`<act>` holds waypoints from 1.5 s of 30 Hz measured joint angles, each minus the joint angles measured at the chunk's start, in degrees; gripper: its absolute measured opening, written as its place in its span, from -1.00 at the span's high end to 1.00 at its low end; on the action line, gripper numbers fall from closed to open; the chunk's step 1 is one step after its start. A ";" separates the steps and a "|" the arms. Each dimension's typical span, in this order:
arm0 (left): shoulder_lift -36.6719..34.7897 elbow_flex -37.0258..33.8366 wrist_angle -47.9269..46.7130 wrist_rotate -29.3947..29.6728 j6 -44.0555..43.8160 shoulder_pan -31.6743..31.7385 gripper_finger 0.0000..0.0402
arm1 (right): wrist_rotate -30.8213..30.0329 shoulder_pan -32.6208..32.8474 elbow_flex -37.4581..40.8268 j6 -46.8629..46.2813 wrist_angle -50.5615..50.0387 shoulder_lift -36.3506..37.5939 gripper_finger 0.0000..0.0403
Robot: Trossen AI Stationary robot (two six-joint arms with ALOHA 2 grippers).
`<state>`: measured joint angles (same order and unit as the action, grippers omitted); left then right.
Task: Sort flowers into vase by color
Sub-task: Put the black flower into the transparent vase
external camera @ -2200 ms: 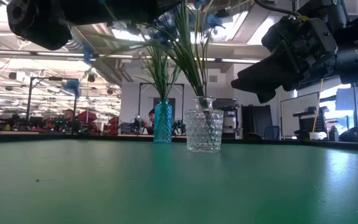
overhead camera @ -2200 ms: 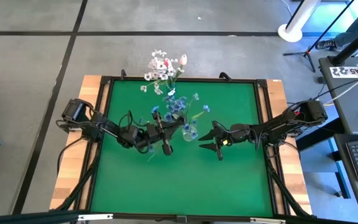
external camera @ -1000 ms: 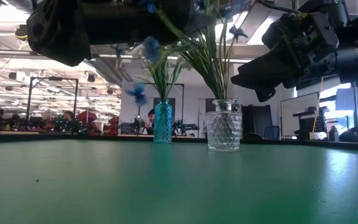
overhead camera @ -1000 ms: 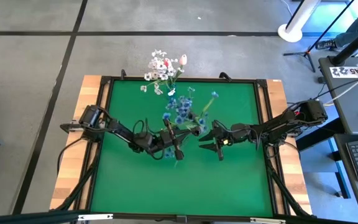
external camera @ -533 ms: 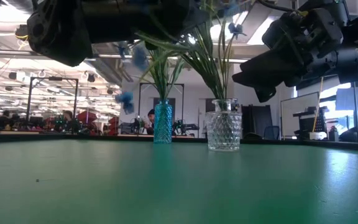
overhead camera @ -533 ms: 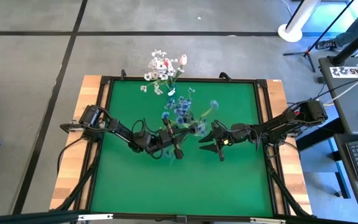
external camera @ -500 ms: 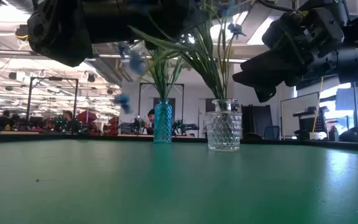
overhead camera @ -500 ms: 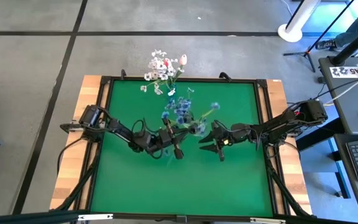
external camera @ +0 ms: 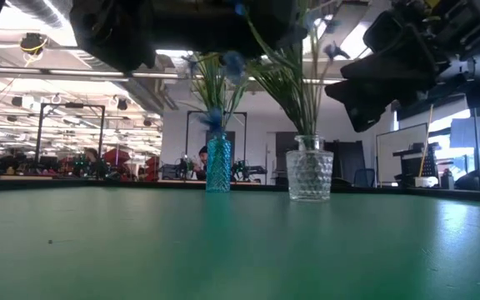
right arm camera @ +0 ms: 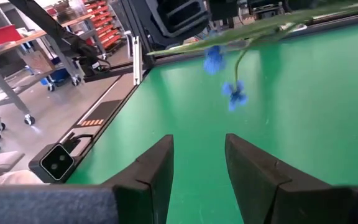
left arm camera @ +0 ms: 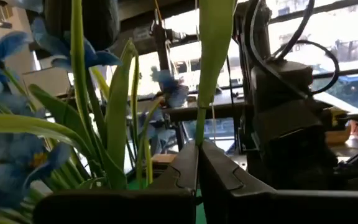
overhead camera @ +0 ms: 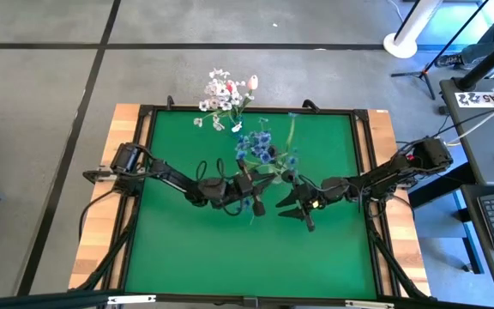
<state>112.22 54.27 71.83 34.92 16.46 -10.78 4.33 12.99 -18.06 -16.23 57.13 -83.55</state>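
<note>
A clear cut-glass vase point(external camera: 310, 173) stands on the green table and holds a bunch of blue flowers point(overhead camera: 260, 150) on green stems. A slim blue vase point(external camera: 217, 164) at the far edge holds white and pink flowers point(overhead camera: 225, 93). My left gripper point(overhead camera: 247, 187) hovers beside the blue bunch, shut on one green stem of a blue spray. Some of that spray's blossoms point(right arm camera: 234, 93) dangle in front of my right gripper point(overhead camera: 293, 207). My right gripper is open, holds nothing and hovers to the right of the clear vase. My left gripper pinches a thin green stem point(left arm camera: 199, 124) between its two fingertips point(left arm camera: 185, 163). The fingers come roughly level from the table's left, and the stem rises out of them into a broad leaf point(left arm camera: 216, 37). The spray is clear of the table; its lower end is hidden.
The green mat is framed by a black rim point(overhead camera: 363, 154) on a wooden tabletop. Bare mat lies toward the near edge point(overhead camera: 247, 257). Beyond the far edge the low view shows a workshop with racks and desks.
My left gripper has moved toward the table's right and slightly down, still shut on the stem. The blue bunch has swung over to the right with it. The clear vase has slid a little to the right on the mat. My right gripper has swung slightly toward the near edge.
</note>
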 joint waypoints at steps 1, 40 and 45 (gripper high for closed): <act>0.00 0.38 -0.97 -0.22 -0.51 0.06 1.00 | -0.53 0.44 0.00 -0.01 -0.01 0.00 0.28; -0.55 0.60 -1.96 8.73 -6.96 -0.57 0.18 | -0.19 4.39 -0.04 -0.17 2.86 0.00 0.28; -1.03 0.60 -2.29 11.69 -5.42 -1.85 0.18 | -0.19 4.38 -0.04 -0.19 2.83 0.00 0.28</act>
<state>111.20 54.87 69.54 46.61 11.04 -12.62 4.14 17.37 -18.11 -16.43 59.96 -83.55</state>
